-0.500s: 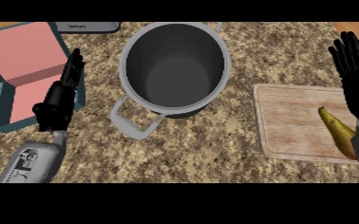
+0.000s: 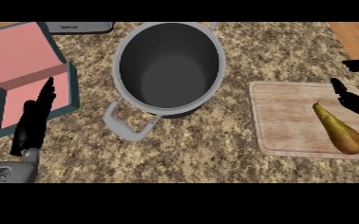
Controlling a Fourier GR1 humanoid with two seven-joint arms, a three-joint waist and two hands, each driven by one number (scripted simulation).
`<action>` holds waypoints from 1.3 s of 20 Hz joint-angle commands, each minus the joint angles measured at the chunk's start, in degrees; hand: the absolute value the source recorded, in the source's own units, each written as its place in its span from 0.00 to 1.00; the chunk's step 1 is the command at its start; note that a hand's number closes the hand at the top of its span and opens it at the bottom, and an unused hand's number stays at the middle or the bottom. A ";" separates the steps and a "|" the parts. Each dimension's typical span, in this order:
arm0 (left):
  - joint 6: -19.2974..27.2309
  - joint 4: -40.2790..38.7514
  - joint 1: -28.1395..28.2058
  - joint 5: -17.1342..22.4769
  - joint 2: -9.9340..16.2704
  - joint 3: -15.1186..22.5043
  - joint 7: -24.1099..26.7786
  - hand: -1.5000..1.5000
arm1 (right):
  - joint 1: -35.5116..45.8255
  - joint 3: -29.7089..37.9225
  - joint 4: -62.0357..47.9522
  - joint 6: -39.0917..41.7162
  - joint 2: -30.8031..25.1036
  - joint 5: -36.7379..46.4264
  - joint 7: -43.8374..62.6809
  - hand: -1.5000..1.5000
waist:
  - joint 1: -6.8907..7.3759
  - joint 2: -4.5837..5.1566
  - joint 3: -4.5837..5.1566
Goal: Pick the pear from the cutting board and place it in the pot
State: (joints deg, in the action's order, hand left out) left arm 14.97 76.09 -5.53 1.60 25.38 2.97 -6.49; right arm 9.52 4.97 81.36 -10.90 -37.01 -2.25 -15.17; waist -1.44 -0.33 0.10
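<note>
The pear lay on the cutting board, right of the pot. Whether the right hand's fingers were apart was unclear; a glancing touch might roll it off.

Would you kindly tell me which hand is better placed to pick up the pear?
The right hand: it shows beside the pear on the cutting board, while the left hand is left of the pot.

The right hand is mostly cut off, fingers perhaps curled.
</note>
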 commanded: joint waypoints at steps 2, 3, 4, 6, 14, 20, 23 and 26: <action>0.74 0.01 0.80 -0.13 -0.04 0.48 -8.69 0.50 | -7.10 -0.30 3.53 -17.26 6.31 11.61 -9.41 0.00 | 0.19 0.05 -0.21; -2.12 1.57 -0.87 1.56 3.03 -1.00 -12.33 0.50 | -10.50 -0.07 4.52 -17.70 7.45 11.49 -12.40 0.00 | 0.11 -0.01 -0.23; -3.03 0.58 0.35 2.52 3.43 -2.42 -10.34 0.50 | -13.61 -0.40 4.92 -18.15 7.80 12.67 -14.50 0.00 | 0.39 0.09 -0.15; -2.48 1.06 -0.02 1.26 2.71 -1.65 -11.78 0.50 | -18.64 -1.63 13.00 -20.11 8.07 15.49 -11.99 0.00 | 0.24 0.04 -0.08; -1.65 4.42 1.26 0.09 2.21 -0.92 -13.67 0.50 | -29.68 -0.30 28.27 -12.52 -5.86 30.52 18.01 0.00 | 0.10 0.10 0.21; -1.18 4.71 1.65 -0.69 1.51 -0.82 -12.57 0.50 | -32.93 -2.82 37.87 3.11 -12.79 35.74 37.21 0.00 | 0.68 0.26 0.26; -0.34 4.82 -0.16 -1.70 0.19 0.41 -14.40 0.50 | -31.97 -4.82 39.56 12.43 -15.61 33.60 44.26 0.00 | 1.13 0.53 0.18; -1.81 5.12 1.29 -1.13 0.90 -0.59 -13.25 0.50 | -29.86 -7.13 46.38 19.21 -14.91 30.81 53.05 0.00 | 1.66 0.40 0.06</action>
State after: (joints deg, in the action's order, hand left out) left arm 13.02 81.46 -4.22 1.05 26.95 2.31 -20.02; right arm -21.63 -0.14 122.19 -0.53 -50.58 30.75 28.30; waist -0.13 0.00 0.24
